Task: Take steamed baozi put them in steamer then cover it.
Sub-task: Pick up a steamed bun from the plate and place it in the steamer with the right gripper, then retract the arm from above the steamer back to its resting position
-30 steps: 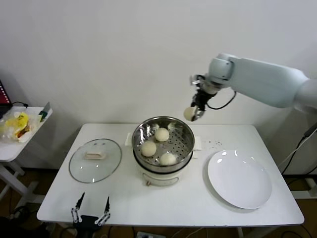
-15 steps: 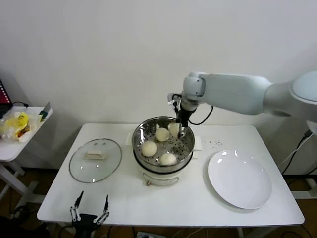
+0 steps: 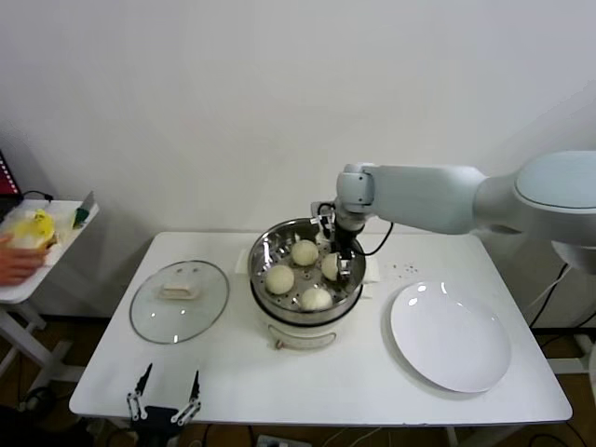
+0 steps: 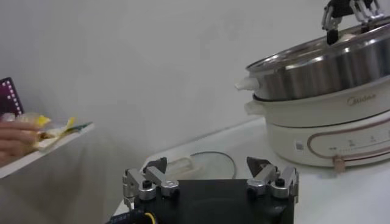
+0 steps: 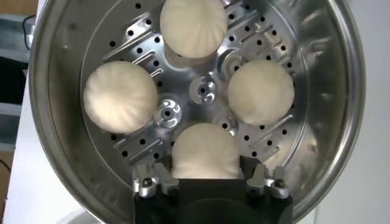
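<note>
Carried down into the steamer [image 3: 270, 250], the fourth baozi [image 5: 205, 152] sits between the right hand's [image 5: 206, 177] released fingers; lifting off-line could drag it.

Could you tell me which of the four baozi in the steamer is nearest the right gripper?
The baozi directly between the right gripper's open fingers, on the steamer's right side; the other three sit farther off.

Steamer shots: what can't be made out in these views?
- Right wrist view: the nearest baozi is partly hidden by the right pincer. Whether the pincer touches it is unclear.
- Left wrist view: the wall of the steamer hides its contents, and the left pincer covers part of the cover.
- Head view: a hand at the side table is cut off by the picture's edge.
</note>
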